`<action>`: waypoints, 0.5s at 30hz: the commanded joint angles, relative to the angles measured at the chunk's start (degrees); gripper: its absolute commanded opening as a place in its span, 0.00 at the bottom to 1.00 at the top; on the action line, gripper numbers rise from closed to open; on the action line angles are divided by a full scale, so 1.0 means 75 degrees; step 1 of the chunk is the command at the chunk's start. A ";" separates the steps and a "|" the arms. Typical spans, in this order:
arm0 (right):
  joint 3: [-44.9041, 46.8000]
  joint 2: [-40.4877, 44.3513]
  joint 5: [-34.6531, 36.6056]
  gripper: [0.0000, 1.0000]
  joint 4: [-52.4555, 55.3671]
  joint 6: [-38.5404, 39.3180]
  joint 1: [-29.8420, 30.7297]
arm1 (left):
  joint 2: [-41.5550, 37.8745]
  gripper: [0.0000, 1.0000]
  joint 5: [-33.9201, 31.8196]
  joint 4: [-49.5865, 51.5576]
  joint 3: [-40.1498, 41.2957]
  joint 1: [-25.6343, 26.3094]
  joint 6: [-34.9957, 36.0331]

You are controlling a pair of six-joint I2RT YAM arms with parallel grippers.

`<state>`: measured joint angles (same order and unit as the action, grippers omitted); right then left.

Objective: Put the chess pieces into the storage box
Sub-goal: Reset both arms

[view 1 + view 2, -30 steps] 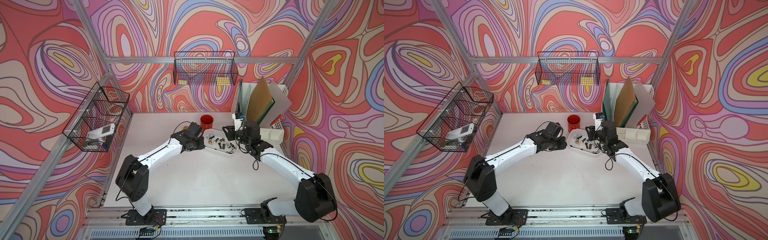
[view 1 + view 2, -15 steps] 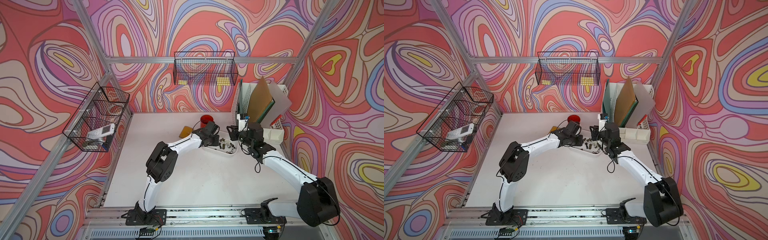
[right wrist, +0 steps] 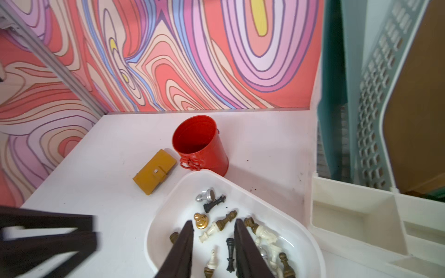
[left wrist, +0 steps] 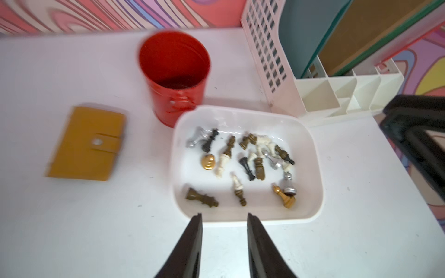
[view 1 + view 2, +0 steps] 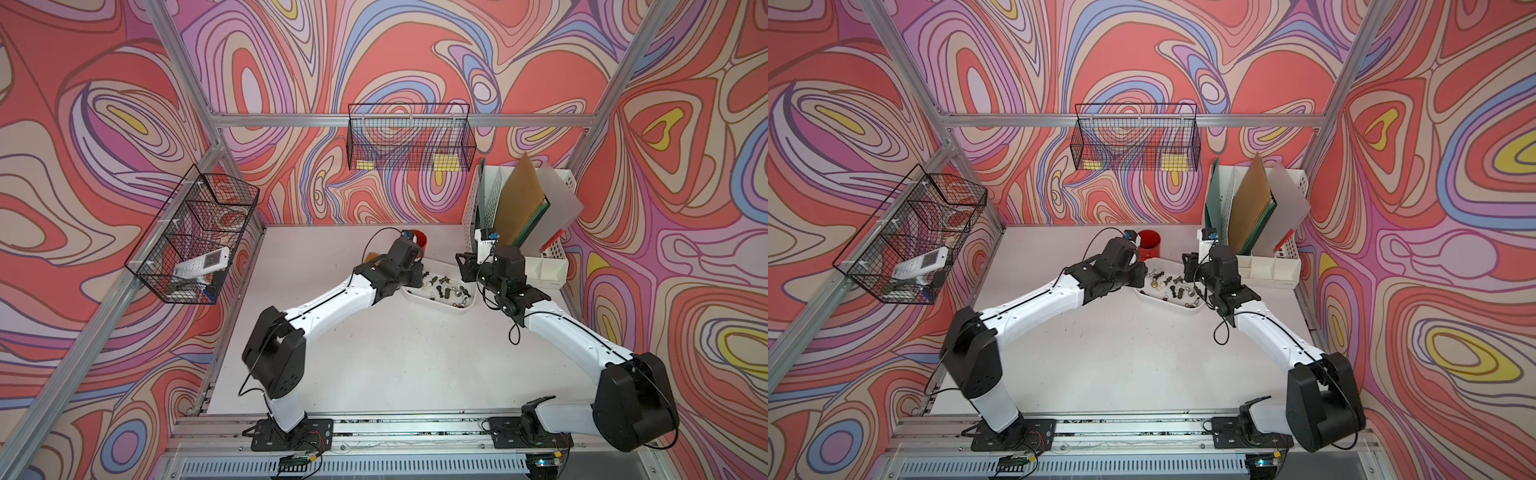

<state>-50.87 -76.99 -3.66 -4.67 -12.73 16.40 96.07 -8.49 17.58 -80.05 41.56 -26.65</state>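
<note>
While the small black, gold, silver and white chess pieces (image 4: 240,163) lie inside the shallow white plastic storage box (image 4: 304,134) on the white bench (image 4: 120,228), the right gripper (image 3: 213,221) hangs over them, partly open, empty; the left gripper (image 4: 224,215), also parted and empty, faces the box rim.

Your left tool (image 4: 224,216), parted and empty, sits at the box (image 4: 316,156) rim; pieces (image 4: 226,154) lie inside, cup (image 4: 173,72) beside it, wallet (image 4: 84,144) apart.

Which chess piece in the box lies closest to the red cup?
The silver piece lying on its side in the storage box corner by the red cup; the black piece beside it sits just farther in.
</note>
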 commanded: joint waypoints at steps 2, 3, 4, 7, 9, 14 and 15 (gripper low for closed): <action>0.0092 0.0404 0.1375 0.32 0.0466 0.0220 -0.0422 | -0.1557 0.40 -0.2508 -0.0053 0.1407 -0.0287 0.0975; 0.0285 0.0561 0.1718 0.33 0.0375 0.0244 -0.0541 | -0.1873 0.41 -0.2910 -0.0034 0.1730 -0.0426 0.1121; 0.0497 0.0687 0.2054 0.34 0.0213 0.0314 -0.0628 | -0.2131 0.41 -0.3255 -0.0086 0.2061 -0.0575 0.1316; 0.1392 0.0839 0.3331 0.42 -0.0801 0.0750 -0.0886 | -0.2646 0.43 -0.4177 -0.0684 0.3095 -0.1178 0.1920; 0.1948 0.0679 0.3653 0.47 -0.1613 0.1070 -0.1130 | -0.2765 0.43 -0.4431 -0.1118 0.3765 -0.1735 0.2120; 0.2973 -0.0135 0.3205 0.49 -0.4280 0.2230 -0.1417 | -0.2820 0.43 -0.4015 -0.3735 0.5562 -0.2769 0.3085; 0.3074 -0.0392 0.3009 0.49 -0.4714 0.2193 -0.1518 | -0.2786 0.43 -0.3822 -0.4485 0.5930 -0.2915 0.3348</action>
<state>-29.78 -77.01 19.40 -25.36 -1.28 5.96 75.22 -37.30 0.05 -40.12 21.41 -8.62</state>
